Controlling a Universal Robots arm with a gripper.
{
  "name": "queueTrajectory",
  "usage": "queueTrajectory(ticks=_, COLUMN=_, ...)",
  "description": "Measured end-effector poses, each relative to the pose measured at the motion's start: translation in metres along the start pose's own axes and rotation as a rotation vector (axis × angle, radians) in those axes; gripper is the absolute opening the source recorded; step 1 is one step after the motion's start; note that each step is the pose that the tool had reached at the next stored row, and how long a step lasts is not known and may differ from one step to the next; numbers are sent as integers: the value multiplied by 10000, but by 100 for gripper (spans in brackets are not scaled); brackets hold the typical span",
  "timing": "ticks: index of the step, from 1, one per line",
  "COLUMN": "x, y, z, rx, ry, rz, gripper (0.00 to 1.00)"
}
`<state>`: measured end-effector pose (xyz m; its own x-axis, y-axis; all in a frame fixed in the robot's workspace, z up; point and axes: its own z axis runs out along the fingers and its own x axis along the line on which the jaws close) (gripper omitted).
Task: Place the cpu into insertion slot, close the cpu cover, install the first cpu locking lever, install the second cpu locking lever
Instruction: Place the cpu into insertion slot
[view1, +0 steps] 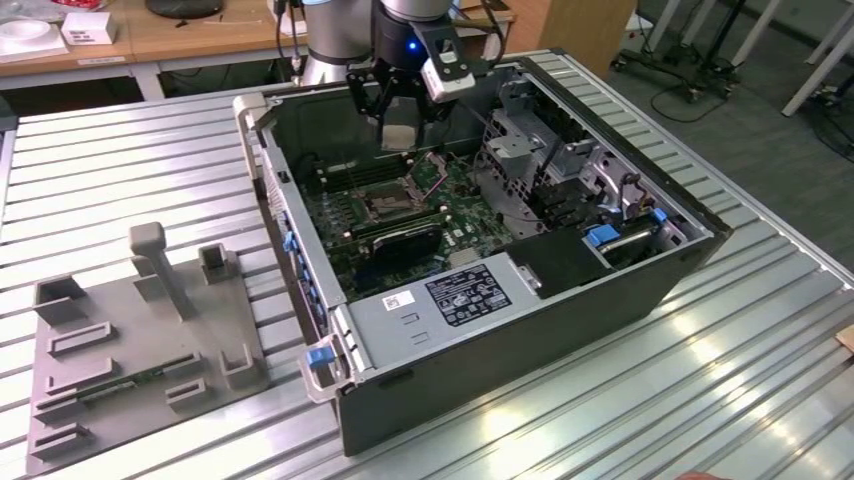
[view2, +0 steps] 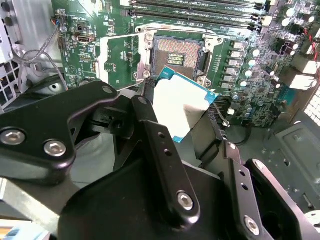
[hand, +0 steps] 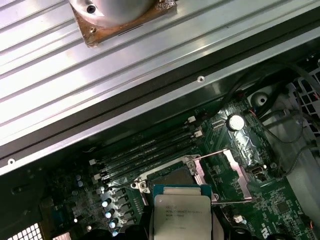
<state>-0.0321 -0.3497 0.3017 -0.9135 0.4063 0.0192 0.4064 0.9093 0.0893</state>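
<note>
Silvery-grey metal is the top of the cpu (hand: 181, 215), and my claw (view1: 396, 125) is clenched on it, one black finger (view2: 160, 145) against each of two opposite edges, so the chip hangs flat between them with its blue-green rim showing at the corners. In the exterior view I hold it up over the open computer case (view1: 534, 330), above the green motherboard (view2: 80, 55) and clear of it, not touching anything below. The insertion slot (view2: 179, 54) lies bare on the board, a square socket with a dark centre and a silver rim. In both wrist views the chip sits near it but apart, covering only part of the socket's near edge. The cpu cover (hand: 235, 167) is swung open on its hinge, away from the socket to one side, and the green board shows through its open middle. Beyond the socket run the long black memory slots (hand: 145, 152), side by side. The case lies on its side on a slatted metal table (view1: 694, 340), and toward the exterior view's left a grey fixture tray (view1: 134, 350) rests on the same table, well apart from the case
</note>
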Motion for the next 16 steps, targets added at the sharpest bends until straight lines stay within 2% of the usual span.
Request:
queueTrajectory(ticks=3, x=0, y=0, z=0, rx=-1, ry=-2, rz=16, gripper=54)
queueTrajectory(ticks=5, x=0, y=0, z=2, rx=-4, ry=-16, rz=182, gripper=54)
queueTrajectory(ticks=16, x=0, y=-2, z=23, rx=-42, ry=-195, rz=2169, gripper=54)
